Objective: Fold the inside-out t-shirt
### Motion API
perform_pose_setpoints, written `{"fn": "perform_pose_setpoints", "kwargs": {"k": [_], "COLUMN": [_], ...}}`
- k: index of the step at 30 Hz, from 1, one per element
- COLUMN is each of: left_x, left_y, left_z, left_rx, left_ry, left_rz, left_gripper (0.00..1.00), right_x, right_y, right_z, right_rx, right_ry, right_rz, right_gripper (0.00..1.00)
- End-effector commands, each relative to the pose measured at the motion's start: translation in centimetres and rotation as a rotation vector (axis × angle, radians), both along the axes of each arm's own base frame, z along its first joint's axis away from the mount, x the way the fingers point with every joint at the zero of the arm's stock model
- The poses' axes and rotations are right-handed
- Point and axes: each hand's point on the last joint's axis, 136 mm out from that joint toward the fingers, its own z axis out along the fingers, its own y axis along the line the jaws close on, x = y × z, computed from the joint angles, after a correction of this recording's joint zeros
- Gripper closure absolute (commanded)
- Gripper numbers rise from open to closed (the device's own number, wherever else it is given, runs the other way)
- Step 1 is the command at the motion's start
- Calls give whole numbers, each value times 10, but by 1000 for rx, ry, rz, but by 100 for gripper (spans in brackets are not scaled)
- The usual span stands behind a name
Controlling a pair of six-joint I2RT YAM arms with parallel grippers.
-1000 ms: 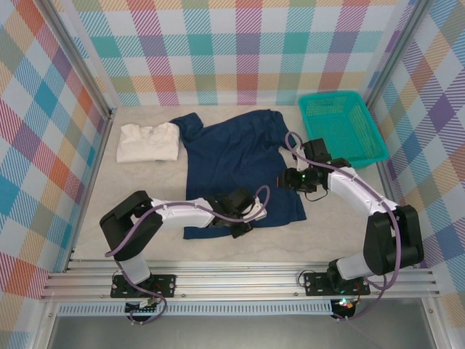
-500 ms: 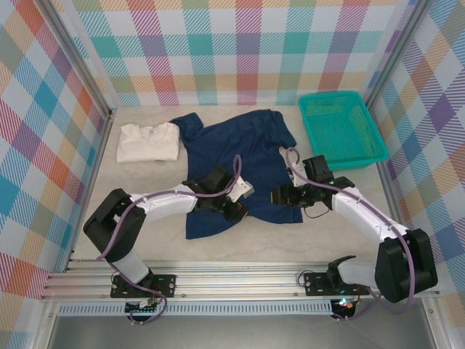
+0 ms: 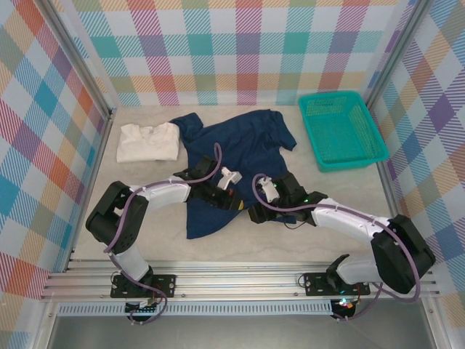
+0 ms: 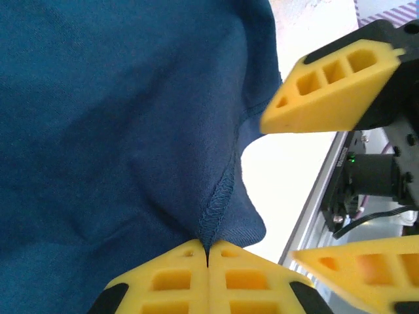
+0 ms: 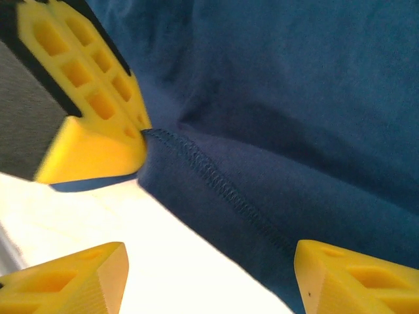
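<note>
Hem of inside-out t-shirt (image 4: 118, 131) pinched.
Left fingers (image 4: 190, 271) clamp its stitched edge; right fingers (image 5: 344, 278) spread wide beside it.

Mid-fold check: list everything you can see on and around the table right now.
inside-out t-shirt: 1, dark navy, spread mid-table
folded shirt: 1, white, back left, beside the t-shirt's sleeve
basket: 1, teal, back right
table: 1, beige, under everything
walls: 3, multicoloured plaid, left, back, right
left gripper: 1, yellow fingers, shut on the t-shirt's stitched hem
right gripper: 1, yellow fingers, open, at the same hem
</note>
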Motion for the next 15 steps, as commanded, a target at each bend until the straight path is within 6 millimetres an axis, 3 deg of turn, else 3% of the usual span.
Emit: {"fn": "perform_pose_setpoints", "kwargs": {"k": [1, 8, 10, 15], "left_x": [5, 7, 7, 7], "left_y": [-6, -4, -3, -1], "left_z": [10, 11, 9, 4], "left_rx": [-42, -38, -29, -5], "left_ry": [29, 30, 29, 30], "left_rz": [7, 13, 16, 18], "left_gripper": [100, 100, 100, 100], "right_x": [11, 16, 18, 17], "right_y": [2, -1, -2, -4], "right_z": [-6, -23, -21, -10], "right_rx": [-60, -128, -129, -126], "right_ry": [-119, -140, -148, -177], "right_rz": [15, 11, 6, 14], "right_gripper": [36, 54, 65, 75]}}
